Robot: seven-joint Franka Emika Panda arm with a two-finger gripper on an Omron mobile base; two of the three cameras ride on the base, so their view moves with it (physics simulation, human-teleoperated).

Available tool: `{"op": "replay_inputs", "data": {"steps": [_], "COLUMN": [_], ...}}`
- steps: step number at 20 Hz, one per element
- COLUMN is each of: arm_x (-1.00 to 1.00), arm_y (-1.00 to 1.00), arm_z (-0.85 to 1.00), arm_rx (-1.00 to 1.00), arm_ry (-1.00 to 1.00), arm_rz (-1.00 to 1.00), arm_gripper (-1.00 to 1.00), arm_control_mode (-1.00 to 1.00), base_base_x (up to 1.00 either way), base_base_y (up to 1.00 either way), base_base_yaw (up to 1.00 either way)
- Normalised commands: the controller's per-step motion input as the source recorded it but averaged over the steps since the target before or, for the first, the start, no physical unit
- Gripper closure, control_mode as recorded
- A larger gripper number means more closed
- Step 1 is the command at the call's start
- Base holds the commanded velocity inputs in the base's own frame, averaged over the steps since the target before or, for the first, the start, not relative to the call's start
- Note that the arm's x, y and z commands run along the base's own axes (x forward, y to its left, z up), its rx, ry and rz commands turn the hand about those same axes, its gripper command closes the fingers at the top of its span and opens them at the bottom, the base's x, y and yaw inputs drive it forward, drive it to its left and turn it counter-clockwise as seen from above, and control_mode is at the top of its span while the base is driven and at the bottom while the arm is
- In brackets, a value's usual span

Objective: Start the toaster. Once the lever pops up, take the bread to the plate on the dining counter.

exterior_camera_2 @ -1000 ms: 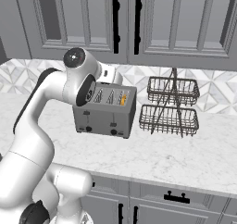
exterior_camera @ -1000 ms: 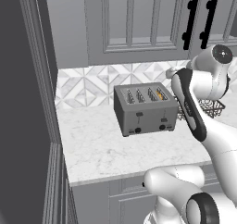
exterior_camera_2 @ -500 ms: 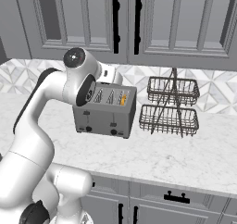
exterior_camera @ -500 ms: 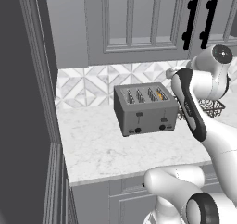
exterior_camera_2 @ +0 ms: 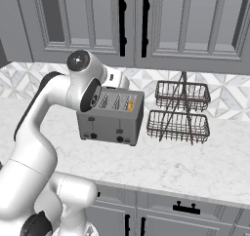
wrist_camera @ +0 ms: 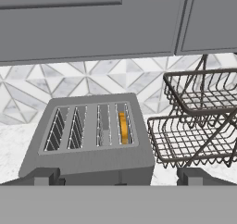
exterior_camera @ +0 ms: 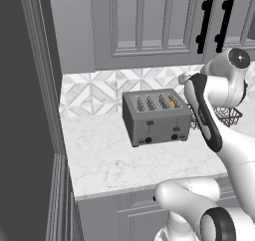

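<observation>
Hand view: jaws wide, empty, above toaster point(wrist_camera: 88, 146); wire rack point(wrist_camera: 199, 121) just beside.

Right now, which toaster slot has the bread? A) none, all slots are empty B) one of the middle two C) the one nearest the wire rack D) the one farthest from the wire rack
C: in the hand view the orange-tan edge of the bread sits in the slot of the toaster nearest the wire rack.
</observation>
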Motion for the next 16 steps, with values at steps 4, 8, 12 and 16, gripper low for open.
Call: {"op": "replay_inputs", "data": {"steps": [4,8,12,16], "arm_x": [0.0,0.0,0.0,0.0], "arm_y": [0.0,0.0,0.0,0.0], "arm_z": [0.0,0.0,0.0,0.0], "arm_rx": [0.0,0.0,0.0,0.0], "arm_ry": [0.0,0.0,0.0,0.0], "arm_rz": [0.0,0.0,0.0,0.0], "arm_gripper": [-1.0,-1.0,-1.0,-1.0], "arm_control_mode": [-1.0,-1.0,-1.0,-1.0], "base_base_x": [0.0,0.0,0.0,0.0], "base_base_y": [0.0,0.0,0.0,0.0], "base_base_yaw": [0.0,0.0,0.0,0.0]}}
